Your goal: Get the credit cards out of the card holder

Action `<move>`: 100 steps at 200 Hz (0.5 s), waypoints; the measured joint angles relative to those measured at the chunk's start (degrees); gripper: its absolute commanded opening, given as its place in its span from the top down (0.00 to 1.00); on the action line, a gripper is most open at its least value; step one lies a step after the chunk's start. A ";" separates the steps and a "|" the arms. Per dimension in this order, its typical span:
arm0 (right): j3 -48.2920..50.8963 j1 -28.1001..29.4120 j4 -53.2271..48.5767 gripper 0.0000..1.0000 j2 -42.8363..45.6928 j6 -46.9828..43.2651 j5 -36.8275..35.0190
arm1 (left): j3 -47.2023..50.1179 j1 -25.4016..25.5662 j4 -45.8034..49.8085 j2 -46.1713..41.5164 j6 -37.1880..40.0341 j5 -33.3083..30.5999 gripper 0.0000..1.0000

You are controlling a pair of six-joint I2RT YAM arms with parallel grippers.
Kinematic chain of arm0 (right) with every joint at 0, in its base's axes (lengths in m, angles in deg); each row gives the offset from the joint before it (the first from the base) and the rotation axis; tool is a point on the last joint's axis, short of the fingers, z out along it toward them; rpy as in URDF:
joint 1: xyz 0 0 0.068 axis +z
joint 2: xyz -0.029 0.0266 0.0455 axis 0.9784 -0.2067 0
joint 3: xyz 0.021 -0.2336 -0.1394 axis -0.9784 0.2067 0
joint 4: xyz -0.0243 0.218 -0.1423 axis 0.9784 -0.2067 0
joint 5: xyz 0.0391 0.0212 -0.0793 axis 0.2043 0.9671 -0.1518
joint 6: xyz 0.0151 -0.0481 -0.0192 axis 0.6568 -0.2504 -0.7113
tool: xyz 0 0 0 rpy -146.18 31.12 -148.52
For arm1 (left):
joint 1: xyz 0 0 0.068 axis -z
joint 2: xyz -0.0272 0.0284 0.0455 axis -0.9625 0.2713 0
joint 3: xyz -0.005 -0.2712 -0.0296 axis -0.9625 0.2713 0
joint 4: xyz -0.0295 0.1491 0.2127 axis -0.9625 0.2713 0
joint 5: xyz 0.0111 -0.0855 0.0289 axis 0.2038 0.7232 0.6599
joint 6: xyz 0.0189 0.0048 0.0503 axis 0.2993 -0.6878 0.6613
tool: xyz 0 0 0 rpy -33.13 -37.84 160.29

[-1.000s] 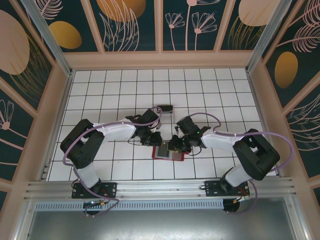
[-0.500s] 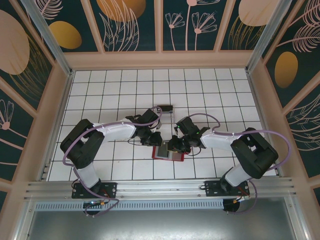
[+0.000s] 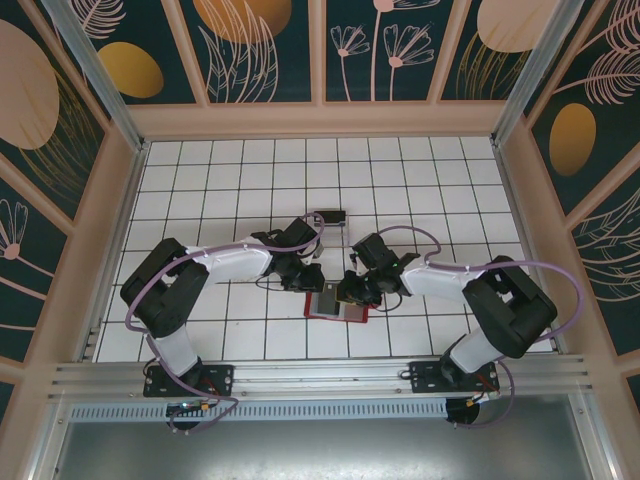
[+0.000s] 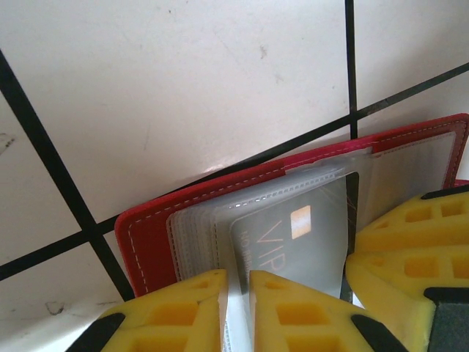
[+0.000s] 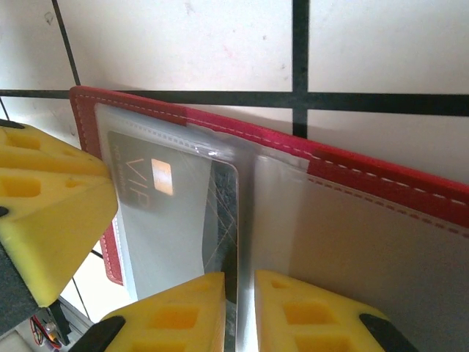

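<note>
Yellow fingers (image 4: 183, 312) of the left gripper (image 4: 238, 282) stand almost closed, and we see a clear sleeve of the red card holder (image 4: 157, 224) pinched between them. Our right gripper (image 5: 239, 282) is likewise nearly closed, nipping the edge of the dark credit card (image 5: 176, 205) in its sleeve. Beyond, the holder lies open on the white tiled table (image 3: 200, 180), between both arms.

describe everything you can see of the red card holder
The card holder is a red, leather-look wallet with pale stitching along its edge. It lies open and flat on the tiled table between the two arms. Inside are clear plastic sleeves, and one holds a grey card marked VIP with a gold chip. The left gripper and the right gripper each pinch a sleeve edge between yellow fingers.
</note>
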 measured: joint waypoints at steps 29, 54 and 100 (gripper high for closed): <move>0.00 0.00 -1.92 0.82 1.20 -0.02 -1.53 | 0.00 0.00 0.00 -0.02 0.00 0.00 0.81; 0.00 0.00 -3.32 0.82 2.21 -0.02 -2.58 | 0.00 0.00 0.00 -0.02 0.00 -0.04 0.81; 0.00 0.00 -2.54 0.78 2.84 0.42 -2.19 | 0.00 0.00 0.02 -0.02 0.00 -0.44 0.81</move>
